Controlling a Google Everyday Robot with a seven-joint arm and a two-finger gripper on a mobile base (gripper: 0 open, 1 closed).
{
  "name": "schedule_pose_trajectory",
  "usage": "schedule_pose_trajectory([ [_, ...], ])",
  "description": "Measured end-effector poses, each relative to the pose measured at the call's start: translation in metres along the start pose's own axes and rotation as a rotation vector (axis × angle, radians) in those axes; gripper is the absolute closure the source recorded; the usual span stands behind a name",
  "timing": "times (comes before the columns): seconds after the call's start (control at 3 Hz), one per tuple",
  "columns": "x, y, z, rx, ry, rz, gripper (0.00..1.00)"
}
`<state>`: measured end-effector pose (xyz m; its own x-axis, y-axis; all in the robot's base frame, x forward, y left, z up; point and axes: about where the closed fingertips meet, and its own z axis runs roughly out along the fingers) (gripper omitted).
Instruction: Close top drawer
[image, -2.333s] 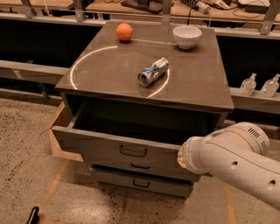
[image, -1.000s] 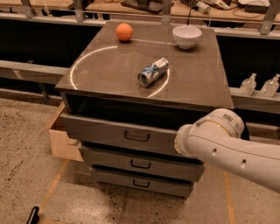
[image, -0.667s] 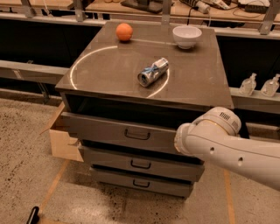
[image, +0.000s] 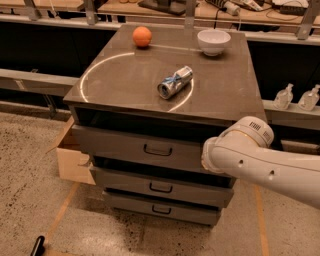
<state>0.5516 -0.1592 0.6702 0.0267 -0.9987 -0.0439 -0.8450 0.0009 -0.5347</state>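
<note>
The top drawer (image: 125, 145) is a wide dark-grey drawer with a tall front panel and a small black loop handle (image: 157, 150). It sits nearly pushed in, with a narrow dark gap showing under the cabinet top (image: 120, 75). My white arm reaches in from the right. My gripper (image: 206, 156) is at the arm's end, against the right part of the drawer's front panel, hidden behind the wrist.
On the cabinet top lie an orange ball (image: 142, 36), a white bowl (image: 214, 41) and a tipped can (image: 175, 82). Two shorter grey drawers (image: 150, 186) sit below. A cardboard box (image: 70, 157) stands left of the cabinet. Bottles (image: 284, 96) stand on a shelf at the right.
The top drawer has slid from wide open to nearly in. My arm has moved forward and left with it, staying against the front panel.
</note>
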Motion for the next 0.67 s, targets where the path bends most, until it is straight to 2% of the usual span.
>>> schedule_pose_trajectory([
  [0.33,0.013,0.015,-0.017,-0.046,0.0,0.014,1.0],
  [0.67,0.029,0.043,-0.051,-0.105,-0.025,0.039,1.0],
])
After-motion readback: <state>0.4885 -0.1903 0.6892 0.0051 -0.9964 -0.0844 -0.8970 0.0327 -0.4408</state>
